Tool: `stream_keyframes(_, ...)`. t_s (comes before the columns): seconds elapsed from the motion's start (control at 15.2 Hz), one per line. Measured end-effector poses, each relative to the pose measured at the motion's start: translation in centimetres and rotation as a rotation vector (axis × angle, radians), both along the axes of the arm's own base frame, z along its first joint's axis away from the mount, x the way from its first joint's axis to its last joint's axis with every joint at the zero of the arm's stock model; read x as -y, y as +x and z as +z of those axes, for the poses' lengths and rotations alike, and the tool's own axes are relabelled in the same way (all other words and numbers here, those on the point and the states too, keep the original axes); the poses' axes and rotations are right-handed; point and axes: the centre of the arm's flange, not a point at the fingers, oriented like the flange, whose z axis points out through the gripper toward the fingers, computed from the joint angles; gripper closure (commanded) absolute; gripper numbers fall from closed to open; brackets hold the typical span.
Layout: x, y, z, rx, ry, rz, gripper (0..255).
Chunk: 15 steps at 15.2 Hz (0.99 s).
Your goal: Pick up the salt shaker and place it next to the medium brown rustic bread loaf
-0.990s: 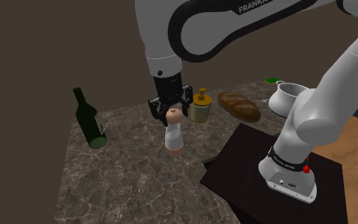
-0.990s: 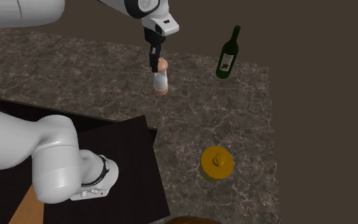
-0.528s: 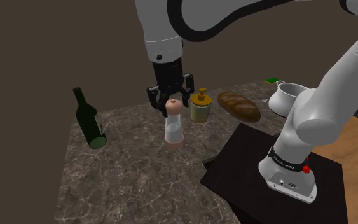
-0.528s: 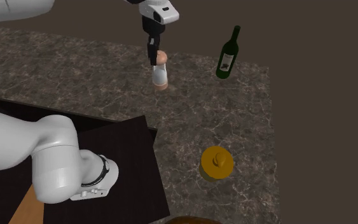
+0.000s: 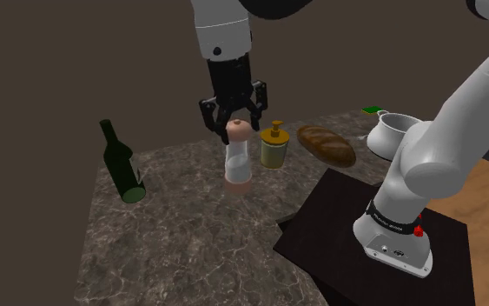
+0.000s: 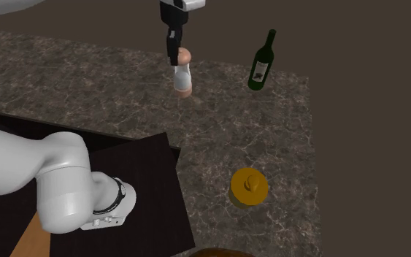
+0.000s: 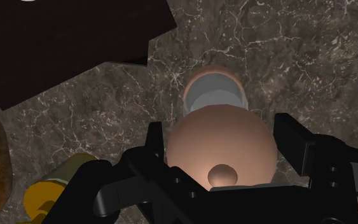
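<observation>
Surface: dark stone counter (image 5: pixel 173 235) with pale veins, below the lifted salt shaker (image 5: pixel 237 165).
Room: plain dim brown wall (image 5: pixel 77 61) behind the shaker.
Salt shaker: upright, clear cylinder, round pinkish cap and foot.
Gripper (image 5: pixel 236 127): black, fingers apart on both sides of the shaker's cap, clasping it.
Bread loaf (image 5: pixel 327 145): brown, oval, crusty, apart from the shaker.
Dispenser (image 5: pixel 274 148): yellow, squat, just beside the shaker.
</observation>
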Motion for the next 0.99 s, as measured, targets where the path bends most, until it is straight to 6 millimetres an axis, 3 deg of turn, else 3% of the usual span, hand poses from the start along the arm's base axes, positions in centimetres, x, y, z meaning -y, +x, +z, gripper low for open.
stream_keyframes(0.4, 0.5, 0.0, 2.6, 0.0, 0.0, 0.0, 255)
stream_keyframes(0.99, 11.5, 1.4, 3.0, 0.0, -0.001, -0.002, 255)
